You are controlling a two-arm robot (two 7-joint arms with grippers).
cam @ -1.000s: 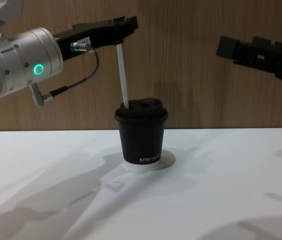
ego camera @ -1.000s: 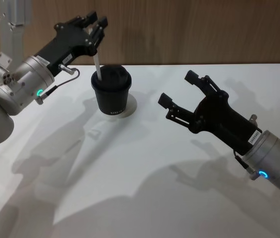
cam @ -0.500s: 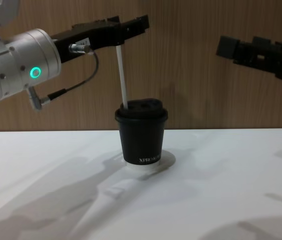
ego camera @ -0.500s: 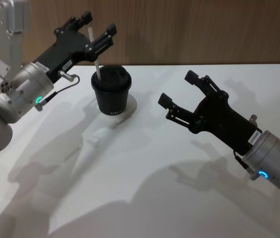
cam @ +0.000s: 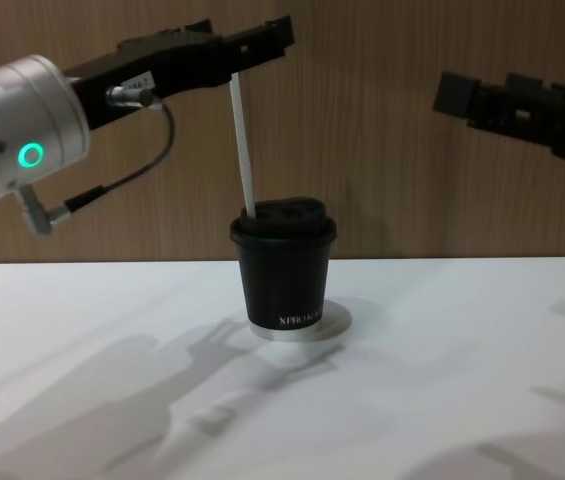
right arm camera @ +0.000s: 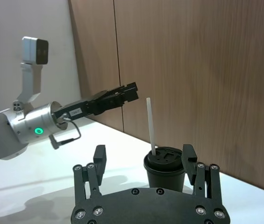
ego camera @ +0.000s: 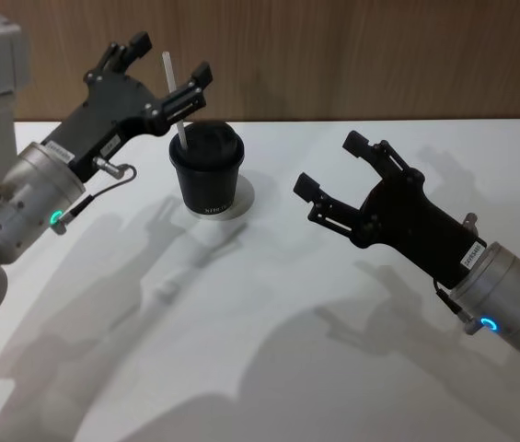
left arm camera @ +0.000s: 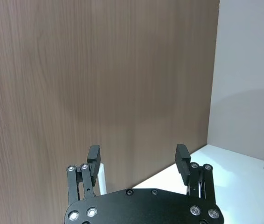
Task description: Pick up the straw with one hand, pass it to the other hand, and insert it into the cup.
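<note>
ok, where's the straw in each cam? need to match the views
Head: the straw rises from the cup lid, between the open left gripper fingers.
Chest, above the cup, centre-left.
Right wrist, centre, in the cup.
Left wrist: can't make it out.
Shared landmark: the cup.

A black lidded cup (cam: pixel 283 271) stands on a white table (cam: pixel 442 380), a white straw (cam: pixel 242 150) rising from its lid toward 11 o'clock. The left gripper (cam: pixel 247 42) hangs at the straw's top; the right gripper (cam: pixel 462 95) sits at 2 o'clock.
</note>
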